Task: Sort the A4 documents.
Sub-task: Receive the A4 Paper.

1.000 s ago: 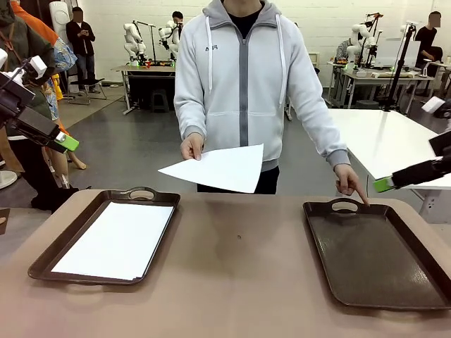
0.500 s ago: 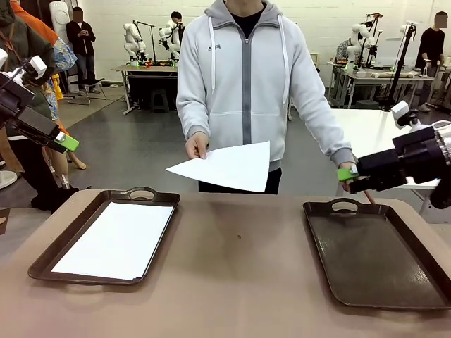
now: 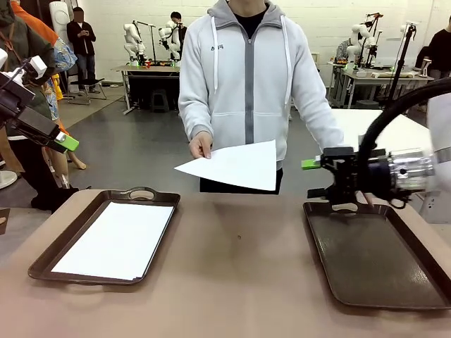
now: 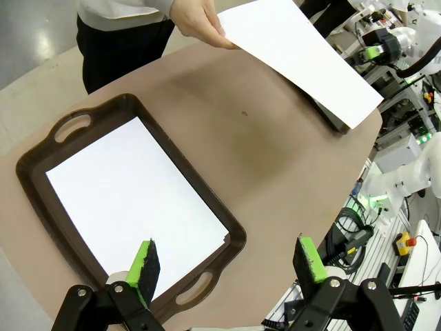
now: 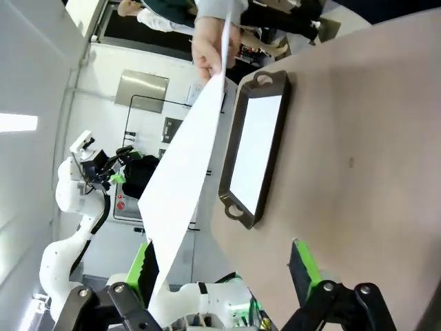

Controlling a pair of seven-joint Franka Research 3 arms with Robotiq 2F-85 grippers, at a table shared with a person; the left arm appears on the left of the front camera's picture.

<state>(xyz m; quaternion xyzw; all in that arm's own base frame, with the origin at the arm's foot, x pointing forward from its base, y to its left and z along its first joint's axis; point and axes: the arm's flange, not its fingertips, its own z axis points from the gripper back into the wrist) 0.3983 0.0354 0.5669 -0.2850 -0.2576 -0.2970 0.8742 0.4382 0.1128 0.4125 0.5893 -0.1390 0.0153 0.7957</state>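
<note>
1. Since a second ago the right gripper point(image 3: 315, 177) has swung in from the table's right edge toward the middle and now hangs over the far end of the empty right tray point(image 3: 373, 257), fingers spread wide and turned toward the offered paper; nothing is between them.
2. Nearest the robot's side, the left tray point(image 3: 70, 243) sits by the table's left edge with a white A4 sheet point(image 3: 116, 239) lying flat inside its rim, presumably one document already sorted there; the right tray is bare, which suggests the coming sheet belongs in it.
3. Between the trays the table point(image 3: 239, 282) is bare brown surface.
4. At the far edge the person's hand point(image 3: 201, 146) pinches one corner of a second A4 document point(image 3: 236, 164) and holds it out level above the table, free corner toward the right gripper, so a jaw can slide over its edge; in the right wrist view that sheet point(image 5: 182, 183) runs down beside one green finger point(image 5: 142, 270), not yet clamped.
5. Off the left edge the left gripper point(image 4: 227, 265) is raised with its fingers wide apart, holding nothing, apparently parked out of the way.
</note>
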